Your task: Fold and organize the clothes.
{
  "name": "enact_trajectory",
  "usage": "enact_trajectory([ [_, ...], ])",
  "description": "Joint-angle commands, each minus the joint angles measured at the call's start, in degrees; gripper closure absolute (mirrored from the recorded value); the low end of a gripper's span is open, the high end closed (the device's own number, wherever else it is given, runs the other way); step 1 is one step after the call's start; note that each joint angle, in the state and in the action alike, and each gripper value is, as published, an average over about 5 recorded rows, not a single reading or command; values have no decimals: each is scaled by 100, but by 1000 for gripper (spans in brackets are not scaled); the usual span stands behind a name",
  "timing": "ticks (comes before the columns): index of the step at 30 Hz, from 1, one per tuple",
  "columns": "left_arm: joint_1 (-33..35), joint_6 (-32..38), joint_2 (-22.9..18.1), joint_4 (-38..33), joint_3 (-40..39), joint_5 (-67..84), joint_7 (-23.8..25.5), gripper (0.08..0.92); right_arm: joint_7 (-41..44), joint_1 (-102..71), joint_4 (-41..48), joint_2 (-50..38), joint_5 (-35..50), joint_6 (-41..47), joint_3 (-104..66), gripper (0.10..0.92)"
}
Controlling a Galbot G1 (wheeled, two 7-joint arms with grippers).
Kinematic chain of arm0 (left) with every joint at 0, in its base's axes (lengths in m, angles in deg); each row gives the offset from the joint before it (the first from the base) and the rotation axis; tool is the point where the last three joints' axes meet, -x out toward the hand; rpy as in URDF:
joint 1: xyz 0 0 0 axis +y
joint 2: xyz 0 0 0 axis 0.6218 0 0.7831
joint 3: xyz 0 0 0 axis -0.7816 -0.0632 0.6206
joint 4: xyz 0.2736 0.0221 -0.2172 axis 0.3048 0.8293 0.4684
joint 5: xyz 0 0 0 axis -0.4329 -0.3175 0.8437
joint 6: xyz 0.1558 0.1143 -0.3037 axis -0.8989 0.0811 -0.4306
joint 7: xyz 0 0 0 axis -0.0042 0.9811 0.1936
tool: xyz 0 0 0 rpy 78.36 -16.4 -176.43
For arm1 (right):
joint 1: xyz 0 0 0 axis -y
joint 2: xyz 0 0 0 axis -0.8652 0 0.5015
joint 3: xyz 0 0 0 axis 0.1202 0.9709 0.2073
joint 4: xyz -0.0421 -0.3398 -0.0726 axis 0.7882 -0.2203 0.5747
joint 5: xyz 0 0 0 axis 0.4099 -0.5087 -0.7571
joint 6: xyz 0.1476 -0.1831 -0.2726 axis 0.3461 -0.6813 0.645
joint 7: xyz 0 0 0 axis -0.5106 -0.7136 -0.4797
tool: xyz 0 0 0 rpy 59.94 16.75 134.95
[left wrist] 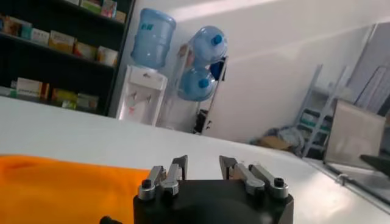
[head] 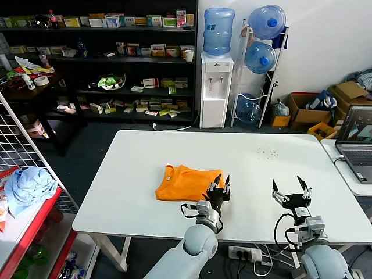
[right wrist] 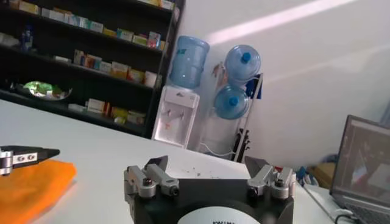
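The left gripper (head: 220,181) is narrowly open, empty, at the near right edge of the folded orange T-shirt (head: 181,183); it may drag the thin fabric and undo the fold. The right gripper (head: 291,191) waits wide open, well right of the T-shirt.

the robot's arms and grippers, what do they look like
Both arms are smooth, rounded, light grey-blue shells. The left gripper and right gripper have black bodies, silver-grey linkages with dark screws, and thin black pointed fingers. Black cables loop beside each wrist.

The T-shirt (head: 183,183) lies on the table (head: 139,157), the left gripper (head: 220,181) at its right edge, the right gripper (head: 292,188) farther right.
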Motion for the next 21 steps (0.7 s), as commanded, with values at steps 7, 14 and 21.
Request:
enact_trajectory([
  [7, 1130, 1384, 1230, -1698, 683, -1077, 366, 326, 549, 68, -7, 269, 236, 208, -214, 203],
  [14, 1806, 1836, 2131, -1684, 2136, -1905, 198, 184, 1133, 268, 236, 712, -53, -112, -338, 203],
  [21, 2243, 1798, 2506, -1519, 3508, -2340, 500, 177, 1383, 343, 335, 1057, -149, -517, -457, 203],
])
